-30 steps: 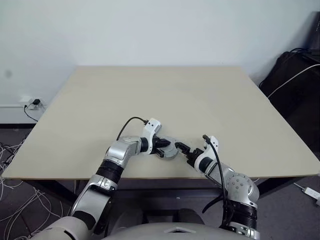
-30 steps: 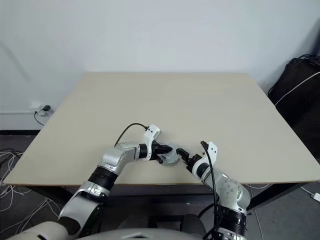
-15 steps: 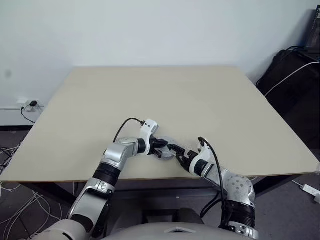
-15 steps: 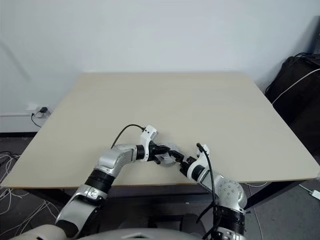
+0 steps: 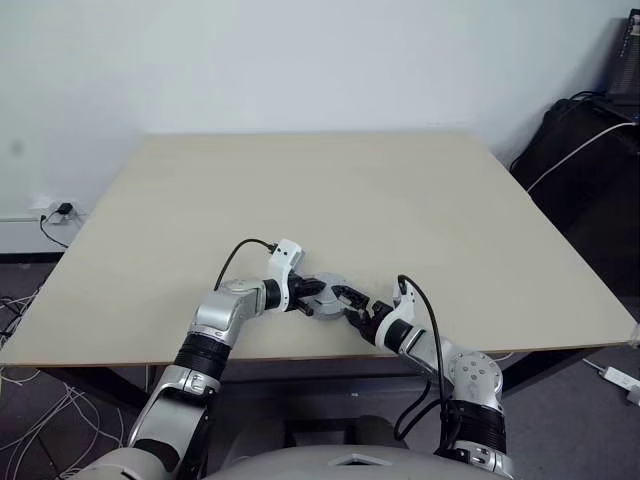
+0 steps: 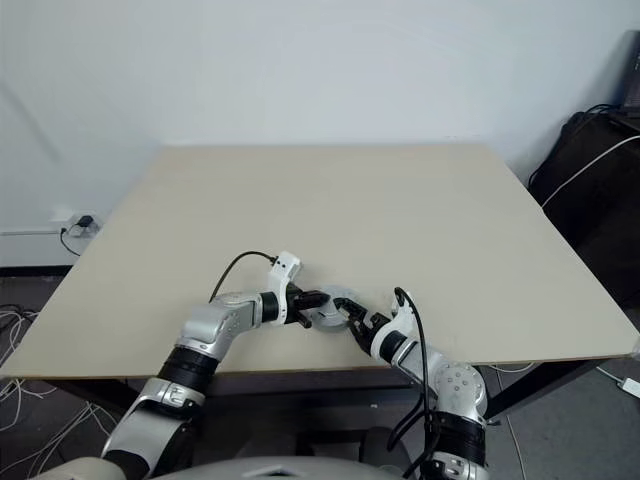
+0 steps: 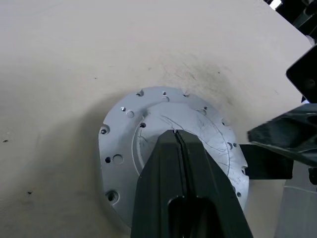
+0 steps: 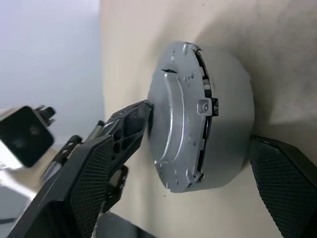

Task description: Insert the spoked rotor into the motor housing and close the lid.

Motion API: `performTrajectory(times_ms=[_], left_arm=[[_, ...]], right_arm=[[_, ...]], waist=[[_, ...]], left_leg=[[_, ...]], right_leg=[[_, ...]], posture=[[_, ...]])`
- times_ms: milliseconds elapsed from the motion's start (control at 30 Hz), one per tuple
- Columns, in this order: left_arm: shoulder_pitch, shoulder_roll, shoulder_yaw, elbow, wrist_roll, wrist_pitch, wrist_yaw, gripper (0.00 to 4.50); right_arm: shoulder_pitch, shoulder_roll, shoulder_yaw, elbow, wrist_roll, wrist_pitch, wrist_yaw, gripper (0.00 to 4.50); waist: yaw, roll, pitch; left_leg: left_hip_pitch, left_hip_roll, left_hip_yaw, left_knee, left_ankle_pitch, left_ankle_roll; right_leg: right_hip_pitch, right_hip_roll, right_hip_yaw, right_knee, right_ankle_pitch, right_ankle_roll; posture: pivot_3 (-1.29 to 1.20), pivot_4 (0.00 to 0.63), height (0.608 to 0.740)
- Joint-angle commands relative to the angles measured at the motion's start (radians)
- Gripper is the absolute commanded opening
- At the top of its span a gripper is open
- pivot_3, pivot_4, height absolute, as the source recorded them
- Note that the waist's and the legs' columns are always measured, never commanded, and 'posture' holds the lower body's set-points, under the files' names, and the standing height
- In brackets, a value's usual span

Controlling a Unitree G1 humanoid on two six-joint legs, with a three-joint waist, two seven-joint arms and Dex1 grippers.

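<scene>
pressing the lid point(image 7: 148, 134) onto the motor housing point(image 8: 225, 109)
left pincer point(image 7: 177, 136) pinched together on top; right pincer point(image 8: 183, 193) wide, flanking the housing, tabletop's point(image 5: 330, 190) 6 o'clock edge.

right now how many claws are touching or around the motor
2. The left claw, shut, presses its tip on the lid from above. The right claw stands open around the housing, fingers on either side; whether they touch it is unclear.

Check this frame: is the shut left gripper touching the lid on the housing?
Touching. In the left wrist view the shut left gripper rests on the lid, no gap visible.
</scene>
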Motion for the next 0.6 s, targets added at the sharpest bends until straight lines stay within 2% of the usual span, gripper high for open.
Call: performTrajectory(times_ms=[33, 533, 567, 600], left_arm=[[0.029, 0.016, -0.011, 0.027, 0.017, 0.043, 0.029, 0.0], [0.028, 0.013, -0.016, 0.028, 0.011, 0.045, 0.035, 0.0], [0.027, 0.013, -0.017, 0.028, 0.011, 0.045, 0.036, 0.0], [0.026, 0.013, -0.017, 0.03, 0.011, 0.044, 0.036, 0.0]], right_arm=[[-0.035, 0.064, 0.036, -0.032, 0.075, 0.002, 0.054, 4.48], [-0.02, 0.052, 0.075, -0.009, -0.017, -0.053, 0.003, 4.48], [-0.019, 0.054, 0.073, -0.01, -0.014, -0.057, 0.004, 4.09], [-0.019, 0.056, 0.068, -0.01, -0.007, -0.061, 0.005, 3.93]], waist=[[0.001, 0.0, 0.0], [0.003, 0.0, 0.0], [0.003, 0.0, 0.0], [0.004, 0.0, 0.0]], left_leg=[[0.0, 0.0, 0.0, 0.0, 0.0, 0.0], [0.0, 0.0, 0.0, 0.0, 0.0, 0.0], [0.0, 0.0, 0.0, 0.0, 0.0, 0.0], [0.0, 0.0, 0.0, 0.0, 0.0, 0.0]], right_leg=[[0.0, 0.0, 0.0, 0.0, 0.0, 0.0], [0.0, 0.0, 0.0, -0.001, 0.0, 0.0], [0.0, 0.0, 0.0, -0.001, 0.0, 0.0], [0.0, 0.0, 0.0, -0.001, 0.0, 0.0]], posture=[[0.0, 0.0, 0.74], [0.0, 0.0, 0.74], [0.0, 0.0, 0.74], [0.0, 0.0, 0.74]])
